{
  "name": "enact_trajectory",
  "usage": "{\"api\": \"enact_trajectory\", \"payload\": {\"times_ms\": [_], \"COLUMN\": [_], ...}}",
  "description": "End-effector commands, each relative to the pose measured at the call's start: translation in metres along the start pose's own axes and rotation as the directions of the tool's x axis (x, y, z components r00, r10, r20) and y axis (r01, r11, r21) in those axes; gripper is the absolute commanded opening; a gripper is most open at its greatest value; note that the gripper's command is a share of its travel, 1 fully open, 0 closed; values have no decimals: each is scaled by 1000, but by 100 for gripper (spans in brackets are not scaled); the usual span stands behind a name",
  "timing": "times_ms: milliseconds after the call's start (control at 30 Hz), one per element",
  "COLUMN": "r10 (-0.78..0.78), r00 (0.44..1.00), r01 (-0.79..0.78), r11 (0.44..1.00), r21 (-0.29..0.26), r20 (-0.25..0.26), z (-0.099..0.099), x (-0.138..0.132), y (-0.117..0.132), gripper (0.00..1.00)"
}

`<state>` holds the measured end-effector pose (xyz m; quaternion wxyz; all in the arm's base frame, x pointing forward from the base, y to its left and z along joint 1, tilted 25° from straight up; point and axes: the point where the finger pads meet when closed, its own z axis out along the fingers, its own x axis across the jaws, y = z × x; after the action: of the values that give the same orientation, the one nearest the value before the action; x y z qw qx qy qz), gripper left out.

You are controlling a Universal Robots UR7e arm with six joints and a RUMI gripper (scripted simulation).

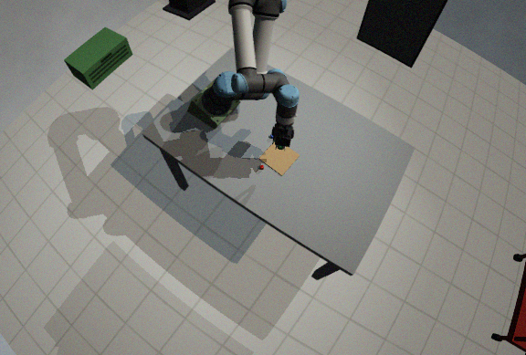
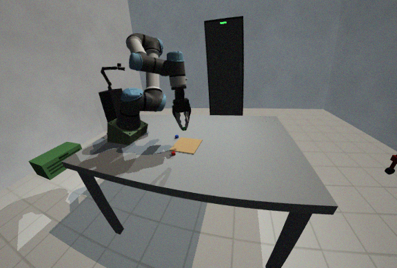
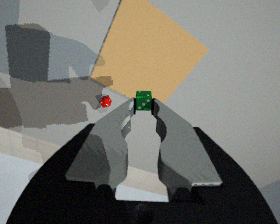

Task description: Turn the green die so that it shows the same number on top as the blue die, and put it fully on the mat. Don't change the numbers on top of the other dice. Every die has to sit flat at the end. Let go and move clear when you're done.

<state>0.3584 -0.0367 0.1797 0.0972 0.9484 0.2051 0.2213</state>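
My gripper (image 3: 143, 99) is shut on the green die (image 3: 144, 101), holding it in the air above the near edge of the tan mat (image 3: 148, 52). In the exterior view the gripper (image 2: 183, 127) hangs well above the table with the green die (image 2: 184, 128) at its fingertips, over the mat (image 2: 187, 145). The red die (image 3: 105, 101) lies on the table just off the mat's corner; it also shows in the exterior view (image 2: 173, 153). The blue die (image 2: 176, 136) lies on the table behind the mat, towards the arm's base. Its top number is too small to read.
The grey table (image 2: 220, 156) carries the arm's green base (image 2: 127, 132) at its far left corner. A green crate (image 2: 53, 160) stands on the floor to the left. A dark cabinet (image 2: 224, 67) stands behind the table.
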Motion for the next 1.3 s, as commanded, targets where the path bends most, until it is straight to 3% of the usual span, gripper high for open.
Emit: {"api": "enact_trajectory", "payload": {"times_ms": [0,367,433,933,1000,1267], "r10": [-1,-1,-1,1,1,1], "r00": [1000,1000,1000,1000,1000,1000], "r01": [1,2,2,0,0,0], "r11": [997,957,957,823,823,743], "r21": [-74,-289,-289,-568,-568,-669], "r20": [4,4,4,1,1,1], "z": [0,1,1,1,1,2], "x": [0,-1,-1,1,1,1], "y": [0,-1,-1,-4,-4,-6], "gripper": [0,0,0,0,0,0]}}
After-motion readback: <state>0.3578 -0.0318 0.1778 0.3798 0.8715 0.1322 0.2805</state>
